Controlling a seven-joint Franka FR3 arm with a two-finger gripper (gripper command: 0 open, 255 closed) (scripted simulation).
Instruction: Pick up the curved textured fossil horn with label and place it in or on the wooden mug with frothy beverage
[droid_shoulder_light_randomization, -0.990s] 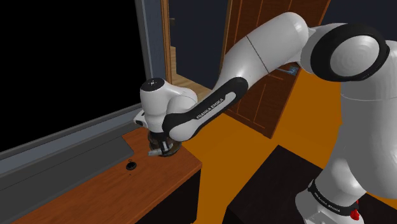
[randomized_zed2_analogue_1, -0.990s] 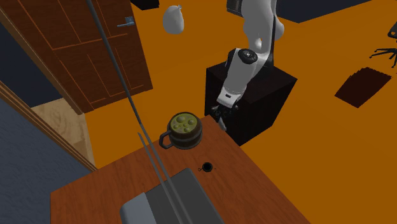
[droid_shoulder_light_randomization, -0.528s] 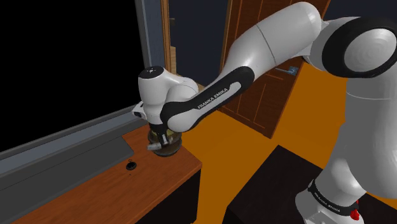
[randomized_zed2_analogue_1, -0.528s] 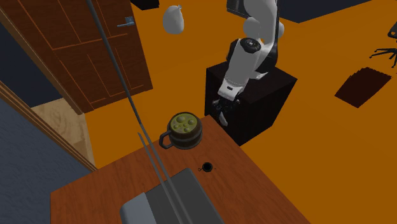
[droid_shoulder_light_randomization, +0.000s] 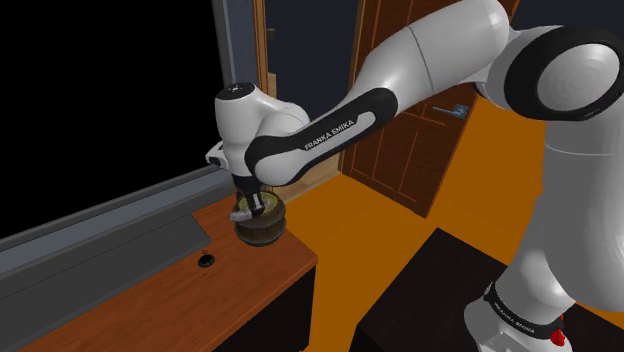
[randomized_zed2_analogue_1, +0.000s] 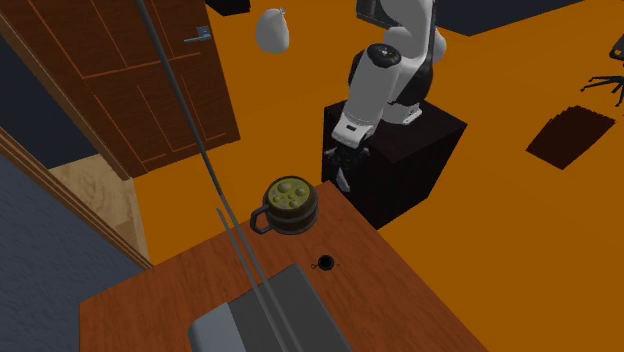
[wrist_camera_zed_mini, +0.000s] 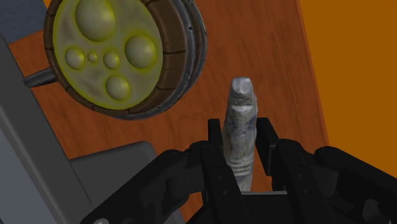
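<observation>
gripper (wrist_camera_zed_mini: 242, 137) is pinching the horn (wrist_camera_zed_mini: 240, 108) between both fingers, with the grey ridged tip sticking out past the fingertips. horn is off the table (wrist_camera_zed_mini: 267, 57), in the air just beside the mug (wrist_camera_zed_mini: 184, 60). it isn't over the froth and isn't touching the mug. second exterior view: gripper (randomized_zed2_analogue_1: 343, 178) sits to the far right of the mug (randomized_zed2_analogue_1: 300, 215), over the table (randomized_zed2_analogue_1: 390, 290) edge. shoulder view: gripper (droid_shoulder_light_randomization: 245, 207) overlaps the mug's (droid_shoulder_light_randomization: 264, 232) top left rim. small black object (randomized_zed2_analogue_1: 325, 263) lies on the table near the mug, apart from it.
</observation>
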